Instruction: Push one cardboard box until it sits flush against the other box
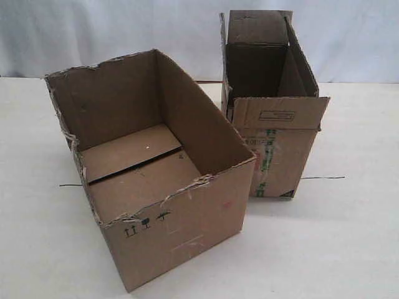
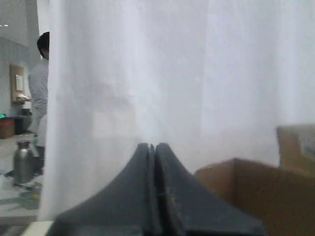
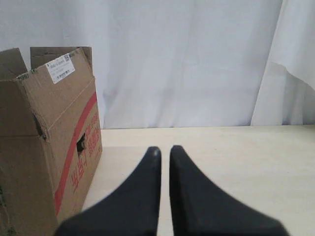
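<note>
Although raised before a white curtain (image 2: pixel 197 73), shows the left end effector (image 2: pixel 152 147) with both dark fingers (image 2: pixel 138 196) pressed together at the tips, gripping nothing. Ahead of it and off to one side, catches only a brown corner of the cardboard box (image 2: pixel 246 191), well apart from the fingers. Shows the right end effector (image 3: pixel 165 150) with fingers nearly together, only a thin slit between them, also gripping nothing. Ahead of that end effector, to one side, near but not touching, finds the other box (image 3: pixel 44 147), with a red stripe and a white label on the facing wall.

From the exterior view, places both boxes upright on the pale surface (image 1: pixel 349 249). Gives the cardboard box ragged top edges, an open top and small black symbols on the near wall. Sets it turned at an angle to the other box, so not flush: far corners apart, with a wedge of surface between. Cannot tell whether the near corners touch. Marks the other box by green tape and raised flaps.
</note>
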